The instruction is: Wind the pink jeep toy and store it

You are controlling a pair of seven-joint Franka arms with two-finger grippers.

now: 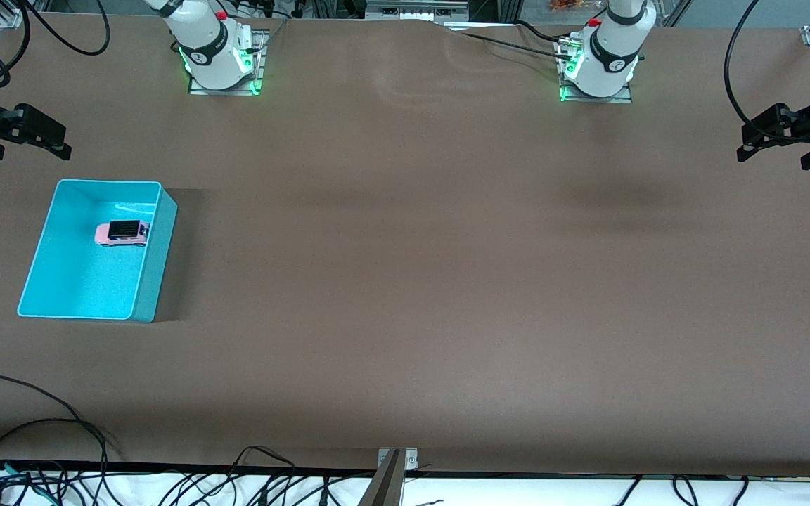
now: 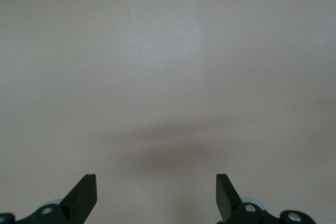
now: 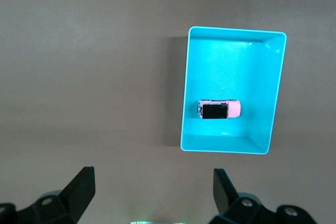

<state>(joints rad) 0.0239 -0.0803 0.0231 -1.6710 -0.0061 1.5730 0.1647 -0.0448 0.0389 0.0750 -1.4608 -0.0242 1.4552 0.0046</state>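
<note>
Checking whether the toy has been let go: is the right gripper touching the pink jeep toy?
Apart. The front view shows the right gripper open above bare table, clear of the turquoise bin where the pink jeep toy lies.

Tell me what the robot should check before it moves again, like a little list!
1. Pink jeep toy inside the turquoise bin: ok, it sits on the bin floor.
2. Jeep upright on its wheels: ok, roof faces up.
3. Left gripper empty: ok, open, up at the left arm's end of the table.
4. Right gripper empty: ok, open, up near the bin.
5. Bin standing flat on the table: ok.
6. Jeep wound up: cannot tell.
</note>
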